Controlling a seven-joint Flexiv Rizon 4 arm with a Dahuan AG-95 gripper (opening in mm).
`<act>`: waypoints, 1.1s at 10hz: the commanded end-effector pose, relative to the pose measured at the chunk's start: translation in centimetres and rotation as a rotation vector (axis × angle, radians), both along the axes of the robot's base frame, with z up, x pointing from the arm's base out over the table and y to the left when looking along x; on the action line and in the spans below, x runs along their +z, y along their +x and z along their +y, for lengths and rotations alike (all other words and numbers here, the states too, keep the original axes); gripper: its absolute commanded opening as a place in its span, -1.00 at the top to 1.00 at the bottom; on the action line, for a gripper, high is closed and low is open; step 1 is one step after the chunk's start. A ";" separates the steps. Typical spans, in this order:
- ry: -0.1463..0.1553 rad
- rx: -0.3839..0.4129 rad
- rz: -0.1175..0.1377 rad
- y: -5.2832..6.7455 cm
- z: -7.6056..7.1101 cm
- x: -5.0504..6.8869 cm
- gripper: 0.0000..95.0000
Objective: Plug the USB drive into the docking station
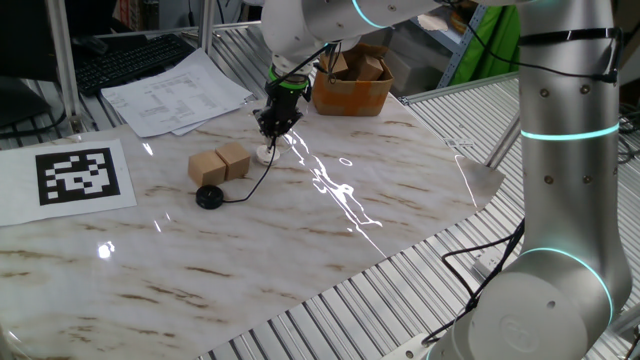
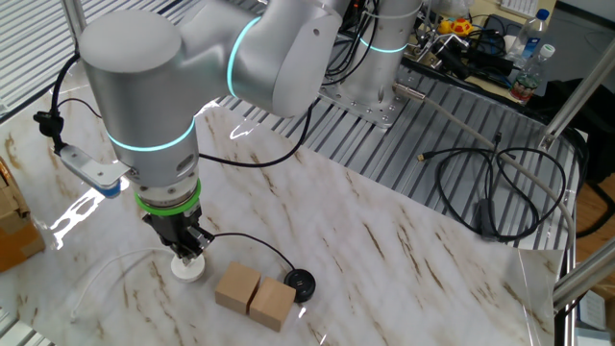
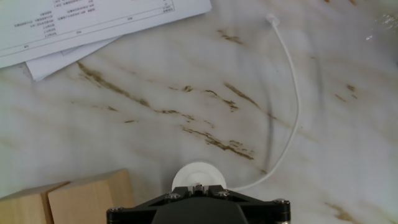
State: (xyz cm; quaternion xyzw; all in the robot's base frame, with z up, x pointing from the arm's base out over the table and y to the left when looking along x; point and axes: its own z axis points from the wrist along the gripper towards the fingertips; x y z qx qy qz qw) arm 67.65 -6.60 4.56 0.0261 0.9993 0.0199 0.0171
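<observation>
The docking station is a small white disc on the marble table, beside the wooden cubes; it also shows in the other fixed view and in the hand view. My gripper stands directly over it, fingers pointing down, and also shows in the other fixed view and the hand view. The jaws are shut on the USB drive's small dark plug, right at the disc's top face. Its thin black cable runs down to the black round puck, which lies by the cubes.
Two tan wooden cubes sit just left of the disc. A thin white cable runs from the disc. Printed papers and a marker sheet lie to the left. A cardboard box stands behind.
</observation>
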 end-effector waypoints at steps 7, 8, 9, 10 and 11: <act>0.000 -0.006 0.004 0.1 0.1 -0.2 1.00; 0.001 -0.007 0.005 0.1 0.1 -0.3 1.00; 0.000 -0.009 0.006 0.1 0.1 -0.3 1.00; 0.000 -0.010 0.005 0.1 0.2 -0.4 1.00; -0.002 -0.008 0.004 0.0 0.2 -0.7 1.00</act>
